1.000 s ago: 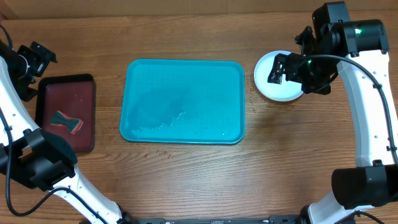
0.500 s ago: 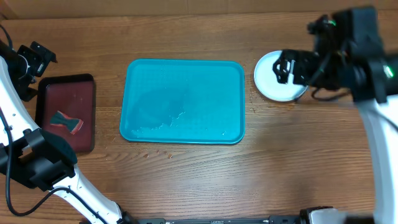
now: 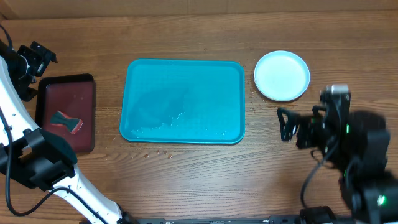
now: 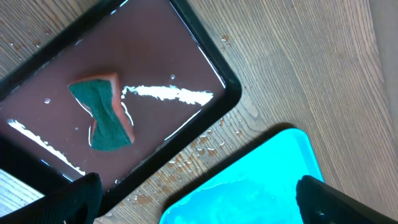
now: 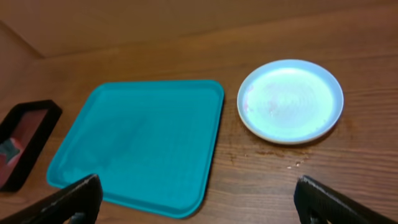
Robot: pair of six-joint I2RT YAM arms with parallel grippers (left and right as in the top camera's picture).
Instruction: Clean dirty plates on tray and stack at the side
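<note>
Right gripper (image 3: 285, 124) nearest, jaws spread wide, empty, over bare table (image 3: 186, 180) at the near right, apart from everything. Next out, the tray (image 3: 181, 87) at mid-table: no plates on it, only a wet sheen and a few droplets along its near rim. Just beyond, off the tray and close beside its far right corner, a round pale plate (image 3: 282, 75) flat on the wood, with a faint reddish trace at its left rim in the right wrist view. Only this one plate in sight; cannot tell the count of any others beneath it. Over at the left, a maroon tray (image 3: 74, 93) with a green sponge (image 3: 67, 121) in it. Farthest, left gripper (image 3: 36, 58), wide too, empty, above that maroon tray's far corner. By the look of it, clearing and stacking done or nearly so; perhaps a last wipe of that rim to go.
</note>
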